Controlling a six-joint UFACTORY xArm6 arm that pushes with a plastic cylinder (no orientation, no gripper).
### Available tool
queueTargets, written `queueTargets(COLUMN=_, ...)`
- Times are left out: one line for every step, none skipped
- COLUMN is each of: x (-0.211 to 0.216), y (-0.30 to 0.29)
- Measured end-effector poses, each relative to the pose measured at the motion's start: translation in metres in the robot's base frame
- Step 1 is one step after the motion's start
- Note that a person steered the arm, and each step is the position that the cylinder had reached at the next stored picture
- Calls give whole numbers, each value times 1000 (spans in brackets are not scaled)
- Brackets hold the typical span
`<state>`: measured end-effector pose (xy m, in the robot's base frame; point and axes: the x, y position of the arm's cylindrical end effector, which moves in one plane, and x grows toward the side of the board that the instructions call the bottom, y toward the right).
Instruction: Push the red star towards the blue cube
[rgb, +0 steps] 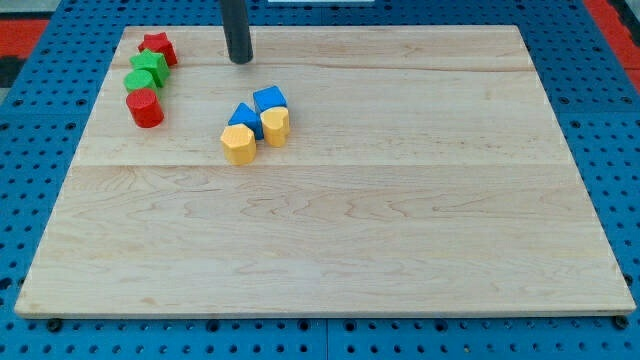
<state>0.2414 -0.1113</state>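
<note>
My tip (240, 60) rests on the board (400, 220) near the view's top, no gripper to report, touching nothing. Red star (159, 47) sits at top left, left of my tip. Blue cube (270, 98) lies below-right of my tip, apart from it.

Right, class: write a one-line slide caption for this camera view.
My tip rests to the right of the red star, above the blue cube, on the wooden board.

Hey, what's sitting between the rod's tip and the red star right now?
Nothing. In the camera view, bare board separates my tip from the red star to its left; the green blocks lie below the red star.
</note>
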Motion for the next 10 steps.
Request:
queueTargets(x=-35, y=-24)
queueTargets(x=-50, y=-84)
queueTargets(x=-50, y=-120)
queueTargets(x=-46, y=-177)
queueTargets(x=-33, y=-194)
queueTargets(x=-11, y=-158)
queueTargets(x=1, y=-111)
queueTargets(x=1, y=-57)
queueTargets(x=1, y=-29)
queueTargets(x=-1, y=2)
